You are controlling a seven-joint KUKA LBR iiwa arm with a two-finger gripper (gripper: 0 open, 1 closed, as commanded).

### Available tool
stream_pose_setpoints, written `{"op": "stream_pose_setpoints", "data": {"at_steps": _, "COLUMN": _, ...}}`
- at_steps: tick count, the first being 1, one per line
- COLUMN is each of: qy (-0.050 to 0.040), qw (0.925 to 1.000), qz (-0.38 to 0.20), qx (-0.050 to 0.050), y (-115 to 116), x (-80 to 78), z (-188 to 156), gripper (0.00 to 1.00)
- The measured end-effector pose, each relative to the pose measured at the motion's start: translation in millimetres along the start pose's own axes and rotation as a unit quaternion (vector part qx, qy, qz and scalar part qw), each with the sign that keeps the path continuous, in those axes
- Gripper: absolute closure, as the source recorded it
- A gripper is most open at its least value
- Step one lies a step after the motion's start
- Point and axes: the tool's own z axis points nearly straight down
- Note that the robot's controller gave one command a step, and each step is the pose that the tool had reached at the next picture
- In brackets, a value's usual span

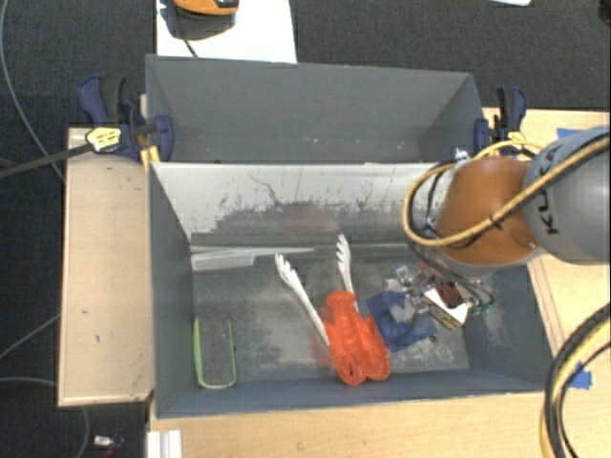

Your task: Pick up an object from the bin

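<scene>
My gripper (421, 298) hangs low over the right part of the bin floor, under the arm's orange cover. Directly below and to its left lies a crumpled blue thing (393, 321), partly hidden by the gripper. Whether the two touch cannot be made out. Just left of the blue thing lie tongs (350, 343) with an orange handle end near the front wall and two white arms reaching toward the back.
A flat grey pad with a green edge (214, 352) lies in the front left corner. A clear, pale strip (222, 260) rests along the back of the floor on the left. The arm and its cables cover the bin's right side.
</scene>
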Motion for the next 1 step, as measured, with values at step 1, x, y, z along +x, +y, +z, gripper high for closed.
{"op": "stream_pose_setpoints", "data": {"at_steps": 1, "qy": 0.0000, "qw": 1.0000, "qz": 0.000, "qx": 0.000, "y": 0.0, "x": 0.0, "z": 0.0, "gripper": 1.00}}
